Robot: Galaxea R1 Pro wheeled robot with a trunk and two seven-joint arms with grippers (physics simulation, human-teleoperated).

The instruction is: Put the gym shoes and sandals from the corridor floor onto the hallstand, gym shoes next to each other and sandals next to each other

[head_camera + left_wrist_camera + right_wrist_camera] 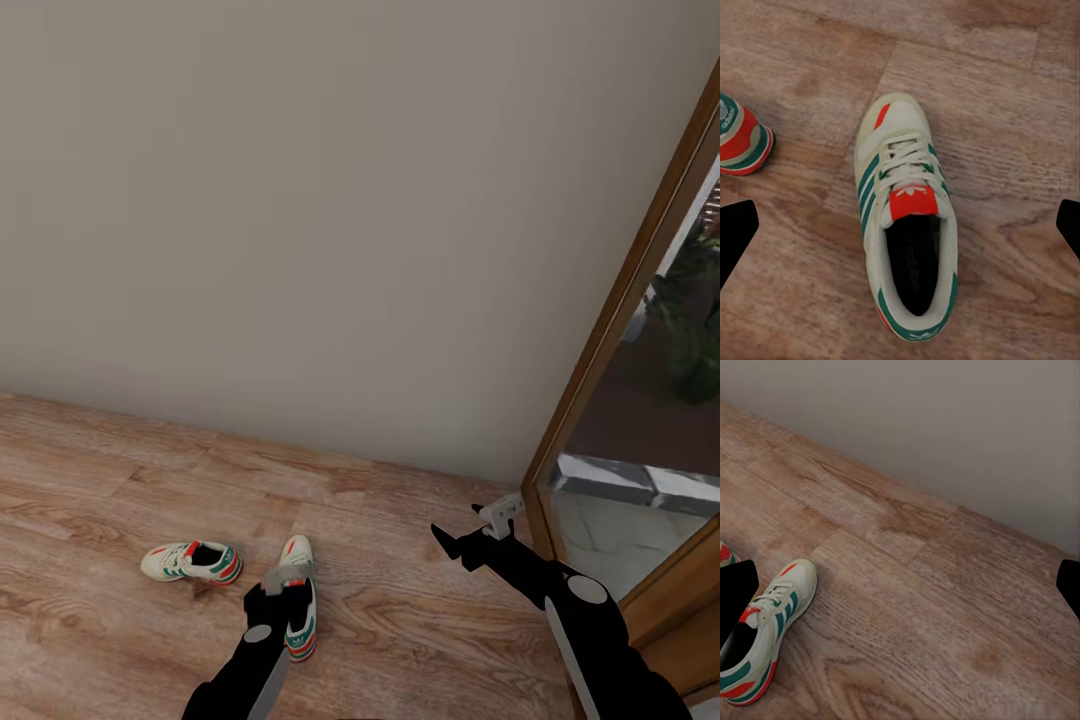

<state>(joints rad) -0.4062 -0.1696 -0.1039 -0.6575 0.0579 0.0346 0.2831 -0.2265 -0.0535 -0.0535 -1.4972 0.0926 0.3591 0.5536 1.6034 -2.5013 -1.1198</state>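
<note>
The left gripper hangs wide over 1 white, teal-striped gym shoe; an off-centre descent could nudge it aside.

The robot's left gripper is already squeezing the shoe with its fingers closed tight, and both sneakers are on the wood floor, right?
Not quite. The left gripper is open, not squeezing: in the left wrist view its fingers stand wide apart on either side of the sneaker below, not touching it. The rest holds: that sneaker and the other sneaker both lie on the wood floor.
</note>
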